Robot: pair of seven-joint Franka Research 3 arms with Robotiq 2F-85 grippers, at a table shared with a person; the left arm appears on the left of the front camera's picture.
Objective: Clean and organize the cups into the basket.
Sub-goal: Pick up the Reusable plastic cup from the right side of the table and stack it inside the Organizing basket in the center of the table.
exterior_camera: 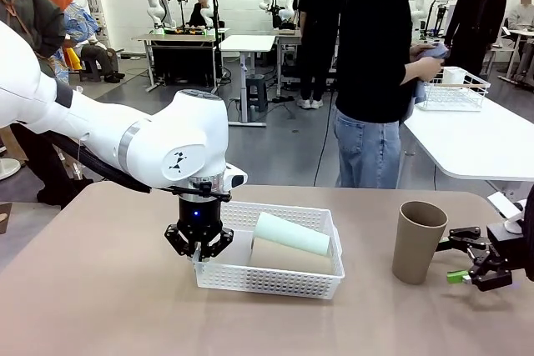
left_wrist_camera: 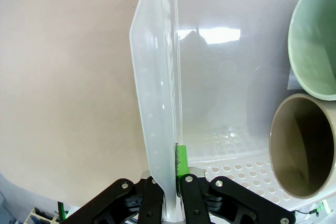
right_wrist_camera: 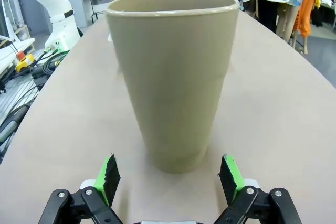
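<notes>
The white lattice basket (exterior_camera: 275,277) sits mid-table with a mint green cup (exterior_camera: 290,233) and a tan cup (exterior_camera: 288,256) lying side by side in it. My left gripper (exterior_camera: 198,248) is shut on the basket's left rim (left_wrist_camera: 157,103); the wrist view shows the thin wall pinched between the green pads, with the mouths of the green cup (left_wrist_camera: 315,45) and the tan cup (left_wrist_camera: 302,148) at right. A third tan cup (exterior_camera: 417,241) stands upright on the table at right. My right gripper (exterior_camera: 467,266) is open just right of it, its pads still short of the cup.
A person in a black top stands beyond the table's far edge, hands on a cloth. A second white table (exterior_camera: 476,135) at back right holds a white wire basket (exterior_camera: 455,89). A white item (exterior_camera: 505,204) at the table's far right edge is part of my right arm's wrist.
</notes>
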